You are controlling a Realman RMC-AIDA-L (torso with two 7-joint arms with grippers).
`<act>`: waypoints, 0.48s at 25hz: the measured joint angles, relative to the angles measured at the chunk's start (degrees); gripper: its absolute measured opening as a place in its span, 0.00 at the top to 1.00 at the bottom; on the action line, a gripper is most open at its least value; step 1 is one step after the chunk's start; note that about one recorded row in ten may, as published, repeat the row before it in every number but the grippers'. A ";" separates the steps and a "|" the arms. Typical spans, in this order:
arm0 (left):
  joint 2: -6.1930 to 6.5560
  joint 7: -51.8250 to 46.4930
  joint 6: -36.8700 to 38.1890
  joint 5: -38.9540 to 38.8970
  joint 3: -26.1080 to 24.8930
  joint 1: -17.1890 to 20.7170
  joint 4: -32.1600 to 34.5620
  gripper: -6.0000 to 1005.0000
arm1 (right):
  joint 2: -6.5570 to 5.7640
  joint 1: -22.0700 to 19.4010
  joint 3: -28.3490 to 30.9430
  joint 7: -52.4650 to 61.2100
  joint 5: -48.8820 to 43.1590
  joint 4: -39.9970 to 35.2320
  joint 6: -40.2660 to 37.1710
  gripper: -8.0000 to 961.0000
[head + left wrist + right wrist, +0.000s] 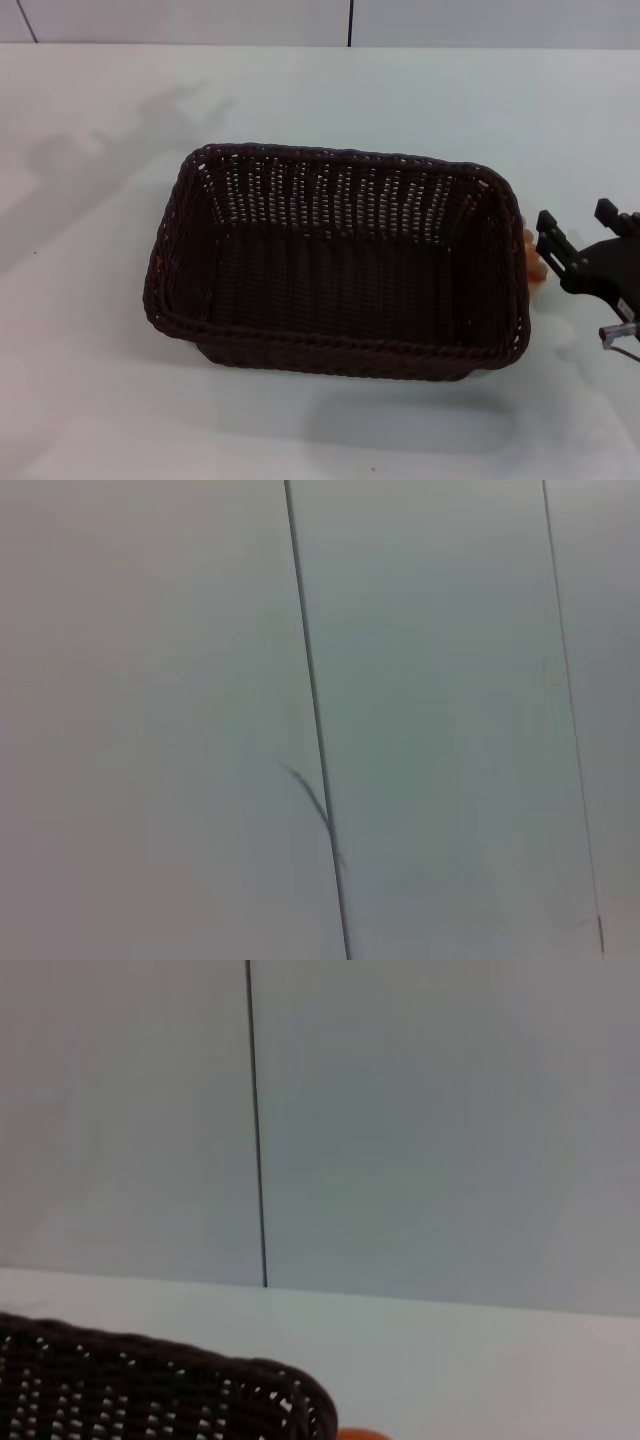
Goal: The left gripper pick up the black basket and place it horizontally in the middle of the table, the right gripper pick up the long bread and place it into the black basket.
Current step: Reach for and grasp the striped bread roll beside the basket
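Note:
The black basket [340,265] lies lengthwise across the middle of the white table [100,400], empty inside. Its braided rim [160,1380] also shows in the right wrist view. The long bread [535,262] is mostly hidden behind the basket's right end; only an orange-tan bit shows, and a sliver of orange bread [362,1434] appears in the right wrist view. My right gripper [578,220] hovers at the table's right edge just beside and above the bread, fingers apart with nothing between them. The left gripper is out of view.
A grey panelled wall [420,680] with dark seams fills the left wrist view and stands behind the table. Arm shadows fall on the tabletop at the far left [120,150].

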 joint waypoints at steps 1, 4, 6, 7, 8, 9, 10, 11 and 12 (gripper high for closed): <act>0.00 0.00 0.00 0.00 0.00 0.00 0.00 0.54 | 0.00 0.00 0.00 0.00 0.00 0.00 0.00 0.31; 0.05 -0.03 -0.43 -0.12 -0.27 0.00 -0.01 0.54 | -0.14 0.82 0.06 0.00 -0.13 0.33 2.51 0.31; 0.11 0.00 -0.60 -0.38 -0.30 0.00 -0.01 0.54 | -0.23 1.39 0.01 0.00 -0.17 0.34 3.45 0.32; 0.12 0.05 -0.68 -0.46 -0.32 0.02 -0.01 0.54 | -0.25 1.67 -0.06 0.00 -0.20 0.28 3.75 0.32; 0.17 0.15 -0.92 -0.58 -0.38 0.08 -0.01 0.54 | -0.26 2.30 -0.25 0.01 -0.22 -0.05 4.19 0.32; 0.17 0.15 -0.92 -0.58 -0.38 0.08 -0.01 0.54 | -0.26 2.30 -0.25 0.01 -0.22 -0.05 4.19 0.33; 0.24 0.21 -1.15 -0.78 -0.43 0.20 -0.01 0.54 | -0.23 3.08 -0.43 0.01 -0.23 -0.49 5.02 0.33; 0.24 0.21 -1.15 -0.78 -0.43 0.20 -0.01 0.54 | -0.23 3.08 -0.43 0.01 -0.23 -0.49 5.02 0.33; 0.28 0.24 -1.22 -0.88 -0.45 0.29 -0.01 0.54 | -0.04 3.96 -0.51 0.01 -0.25 -1.17 5.99 0.34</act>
